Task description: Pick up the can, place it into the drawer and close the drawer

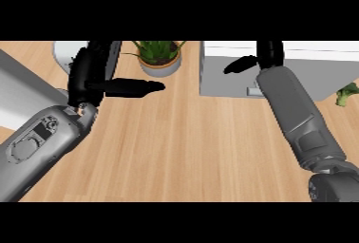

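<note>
Head view, starting with the right hand [261,56]: it reaches over the white drawer unit [224,71] at the upper right, its grey forearm running up from the lower right corner. The thumb juts left over the drawer unit's grey front, and the fingers run up to the frame's top edge; whether they are curled round anything cannot be told, because the upper part of the hand is cut off there. The can cannot be made out anywhere; if it is in or under this hand, the hand and the frame edge hide it.

Left of that, the left hand [95,71] stands over the wooden counter [182,142] at the upper left, fingers straight and pointing up the frame, thumb sticking out to the right toward the middle. It holds nothing.

Between the two hands, near the top edge, sits a potted plant [161,57] in a pale pot, just left of the drawer unit. A piece of broccoli [346,95] lies at the far right edge, beside the drawer unit. A grey slab [21,90] fills the left edge.
</note>
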Motion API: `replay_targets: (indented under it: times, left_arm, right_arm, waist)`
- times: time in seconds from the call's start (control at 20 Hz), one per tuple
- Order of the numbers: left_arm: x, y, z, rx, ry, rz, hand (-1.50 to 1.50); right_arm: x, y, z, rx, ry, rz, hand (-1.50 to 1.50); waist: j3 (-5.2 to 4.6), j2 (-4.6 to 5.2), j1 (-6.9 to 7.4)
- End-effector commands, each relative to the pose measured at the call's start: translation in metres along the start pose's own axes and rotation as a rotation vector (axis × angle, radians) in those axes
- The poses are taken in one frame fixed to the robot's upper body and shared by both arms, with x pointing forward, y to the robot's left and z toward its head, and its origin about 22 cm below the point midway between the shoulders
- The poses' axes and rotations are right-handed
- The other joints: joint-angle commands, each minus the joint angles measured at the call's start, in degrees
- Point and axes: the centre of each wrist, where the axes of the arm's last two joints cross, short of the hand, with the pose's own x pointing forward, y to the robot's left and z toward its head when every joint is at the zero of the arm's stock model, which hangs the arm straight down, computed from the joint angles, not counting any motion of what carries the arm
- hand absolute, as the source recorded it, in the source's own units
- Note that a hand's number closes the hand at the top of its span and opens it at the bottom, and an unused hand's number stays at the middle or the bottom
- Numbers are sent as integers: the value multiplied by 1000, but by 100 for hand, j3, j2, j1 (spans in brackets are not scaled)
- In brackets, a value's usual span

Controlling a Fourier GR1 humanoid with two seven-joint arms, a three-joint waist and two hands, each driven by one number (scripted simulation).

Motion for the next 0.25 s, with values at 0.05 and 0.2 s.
replay_targets:
  times: [0.05, 0.2]
  left_arm:
    - [-13, 5, 16, 17, 27, 15, -150]
    - [-16, 8, 13, 20, 1, -8, -150]
  right_arm:
    - [30, -3, -21, -71, 39, -267, -150]
    - [44, 8, -21, -91, 49, -290, -150]
  waist:
    - [-33, -109, 8]
    - [-37, -60, 13]
